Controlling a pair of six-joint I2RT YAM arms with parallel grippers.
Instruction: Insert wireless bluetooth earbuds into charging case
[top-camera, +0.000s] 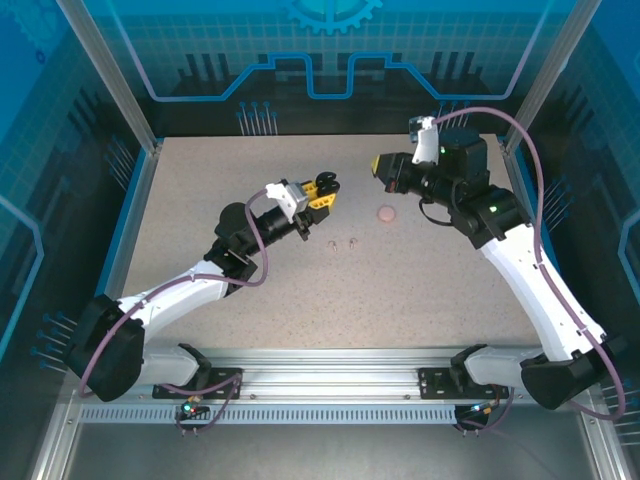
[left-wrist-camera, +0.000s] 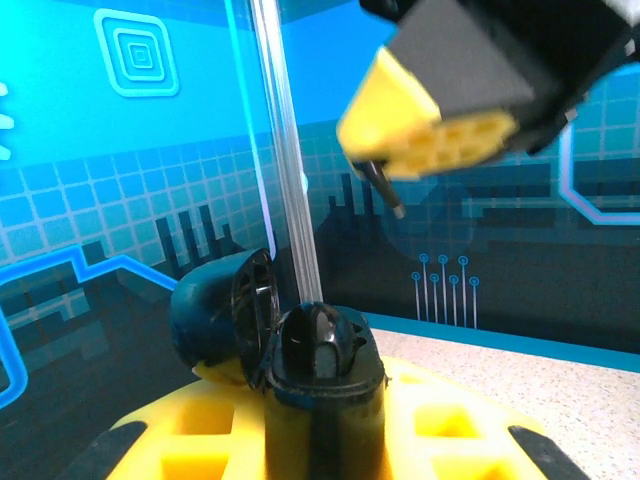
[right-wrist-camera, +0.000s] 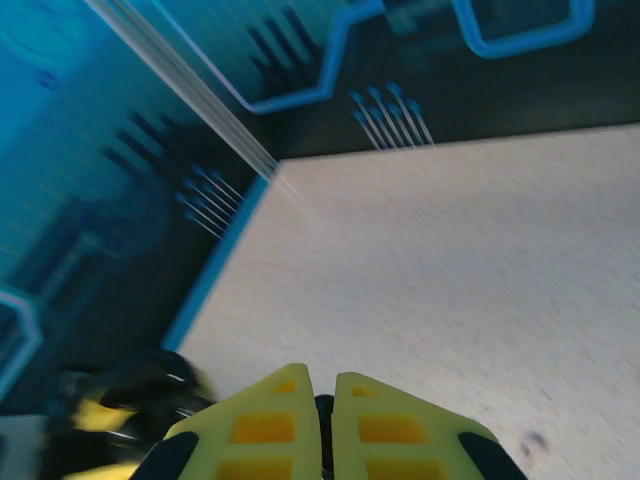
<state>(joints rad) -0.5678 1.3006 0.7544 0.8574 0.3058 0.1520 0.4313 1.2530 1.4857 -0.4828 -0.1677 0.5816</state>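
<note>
**Black stemmed earbud (left-wrist-camera: 386, 192), tiny and plastic, pinched above the open case**

Top view. Rides in the right gripper (top-camera: 381, 165) toward the far edge of the speckled beige table surface (top-camera: 450, 300), right of centre, too small to make out from here. Faces the left gripper (top-camera: 322, 192), raised just left of it and slightly nearer, apart from it and clamped on a round black plastic charging case (top-camera: 322, 182). Below, on the surface: a round pale pink case (top-camera: 385, 213) near the middle, and two tiny pale pink earbuds (top-camera: 332, 243) (top-camera: 352, 241) just toward the near edge from it, all clear of either gripper.

Left wrist view. Looks along yellow fingers (left-wrist-camera: 190, 440) gripping the black case, lid (left-wrist-camera: 225, 310) hinged open to the left, mouth upward. Hangs above and to the right of that mouth, clear of it, stem slanting down and rightward out of the right gripper's narrow tips. Cannot tell empty wells from filled ones inside: dark on dark.

Right wrist view. Shows yellow fingers (right-wrist-camera: 270, 430) drawn almost together on a thin dark sliver, with the left gripper blurred low at the left.

Likely step: insertion not yet made. Calls for bringing the right gripper toward the left one and lowering, stem lined up with a well. Otherwise risks snagging the rim.
</note>
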